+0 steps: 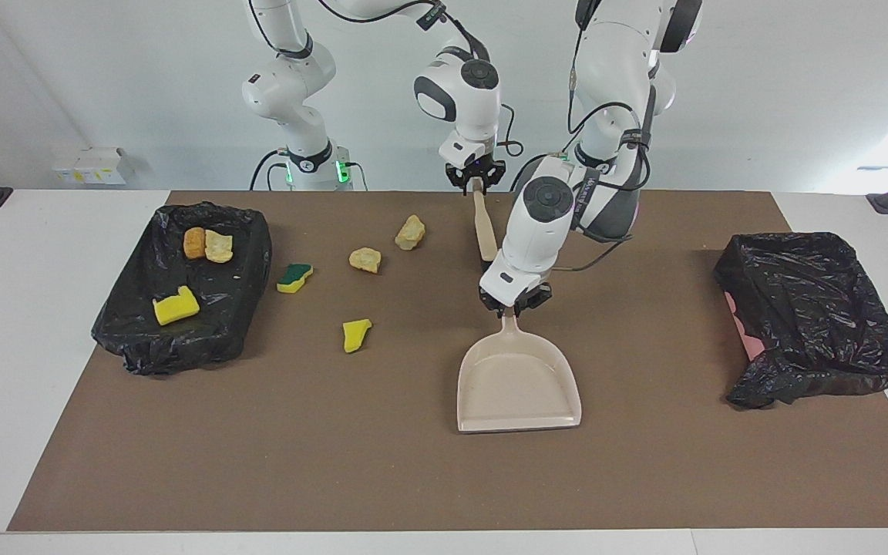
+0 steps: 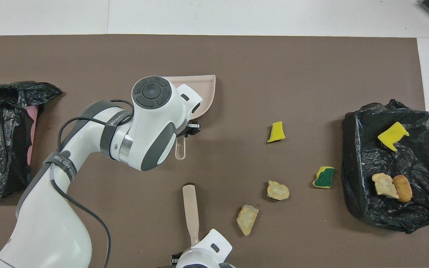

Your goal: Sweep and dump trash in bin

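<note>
Small light lettering on dark grey bands of left arm (image 2: 116,121), one near wrist joint, one further back; mostly too small to read

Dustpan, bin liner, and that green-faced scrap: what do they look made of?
Dustpan: likely rigid plastic, matte beige, smooth moulded rim. Bin liner: thin black plastic film, glossy and crinkled. Green-faced scrap: seemingly soft yellow sponge foam under a rougher green scouring layer.

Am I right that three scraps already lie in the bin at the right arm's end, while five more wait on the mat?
Not quite: four scraps wait on the mat, as the overhead view shows. Three do lie in the bin at the right arm's end.
</note>
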Motion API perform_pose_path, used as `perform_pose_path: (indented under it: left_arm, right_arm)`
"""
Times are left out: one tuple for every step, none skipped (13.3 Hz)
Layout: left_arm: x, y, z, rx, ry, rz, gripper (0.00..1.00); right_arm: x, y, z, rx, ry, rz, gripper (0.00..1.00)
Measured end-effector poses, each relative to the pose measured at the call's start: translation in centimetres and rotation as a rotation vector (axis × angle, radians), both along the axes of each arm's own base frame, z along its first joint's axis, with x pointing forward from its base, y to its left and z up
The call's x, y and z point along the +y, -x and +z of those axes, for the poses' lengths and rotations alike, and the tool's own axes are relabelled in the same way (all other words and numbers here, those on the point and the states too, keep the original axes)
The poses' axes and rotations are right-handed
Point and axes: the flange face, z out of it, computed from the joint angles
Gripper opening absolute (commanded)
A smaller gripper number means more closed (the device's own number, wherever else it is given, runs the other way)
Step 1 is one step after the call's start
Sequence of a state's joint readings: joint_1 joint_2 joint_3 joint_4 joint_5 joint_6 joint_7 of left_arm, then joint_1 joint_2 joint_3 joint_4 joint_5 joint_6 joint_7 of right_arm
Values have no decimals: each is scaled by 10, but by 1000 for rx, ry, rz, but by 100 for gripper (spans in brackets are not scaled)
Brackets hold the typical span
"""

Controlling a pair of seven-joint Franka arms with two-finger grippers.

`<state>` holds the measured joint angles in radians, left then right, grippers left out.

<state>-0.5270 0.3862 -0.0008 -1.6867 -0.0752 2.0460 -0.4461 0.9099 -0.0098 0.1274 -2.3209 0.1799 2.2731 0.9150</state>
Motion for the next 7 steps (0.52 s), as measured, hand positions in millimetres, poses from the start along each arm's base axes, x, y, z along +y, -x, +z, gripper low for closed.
perform_pose_path:
  left_arm:
    - [12, -5, 6, -3, 3, -37, 0]
    - [24, -9, 12, 1, 4, -91, 0]
    - [37, -12, 19, 7, 5, -150, 0]
    - [52, -17, 25, 8, 8, -211, 0]
    - [72, -23, 31, 11, 13, -280, 0]
    - [91, -28, 35, 15, 17, -338, 0]
    - [112, -33, 39, 28, 22, -406, 0]
  right_arm:
    - [0, 0, 0, -1, -2, -1, 0]
    - [0, 0, 0, -2, -3, -1, 0]
    - [1, 0, 1, -3, -4, -1, 0]
    - [1, 0, 2, -5, -7, -1, 0]
    - [1, -1, 7, -11, -15, -2, 0]
    - [0, -2, 15, -19, -25, -9, 0]
    - [-5, -3, 28, -19, -24, -31, 0]
